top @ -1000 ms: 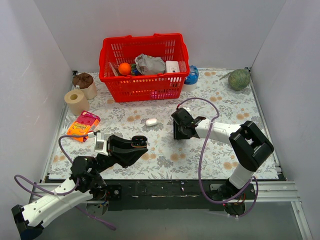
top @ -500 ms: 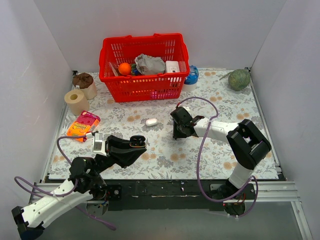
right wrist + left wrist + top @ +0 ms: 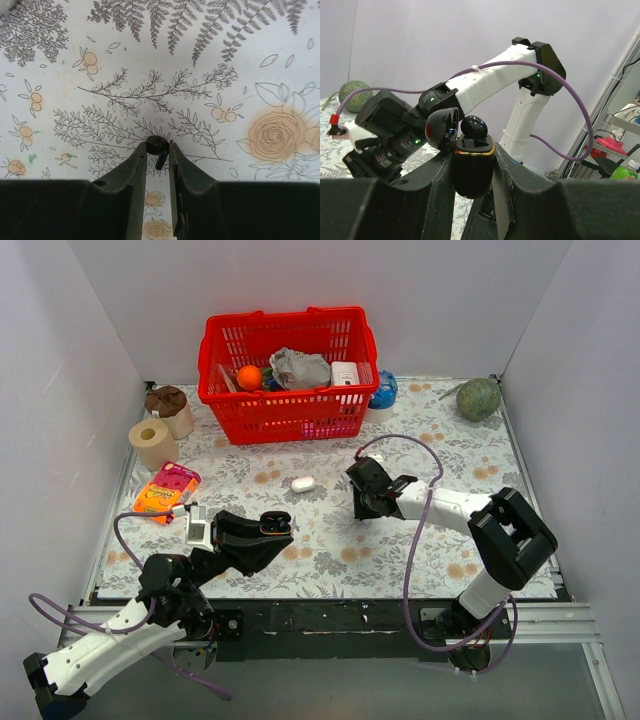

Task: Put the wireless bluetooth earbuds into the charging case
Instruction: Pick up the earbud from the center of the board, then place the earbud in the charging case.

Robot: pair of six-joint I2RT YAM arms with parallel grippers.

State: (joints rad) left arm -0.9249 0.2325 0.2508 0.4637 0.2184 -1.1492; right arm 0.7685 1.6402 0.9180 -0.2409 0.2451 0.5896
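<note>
Earbud [image 3: 157, 145] pinched in my right pincer [image 3: 156, 156], jaws together on its glossy black head, short stem hanging between them. Whether it hangs clear of the floral worktop [image 3: 280, 95] I cannot tell from the wrist view. My left pincer [image 3: 473, 156] is clamped on the case [image 3: 471, 177], a smooth black pebble with a gilt rim. Its lid [image 3: 441, 129] is hinged back, and what looks like the other earbud [image 3: 474, 127] rides high in one well. Risk ahead: the bud is tiny, rounded and slick, held only at my fingertips, so it may twist or squirt out while crossing. A misaligned stem would jam on the rim, and a hard push could knock the case askew.
</note>
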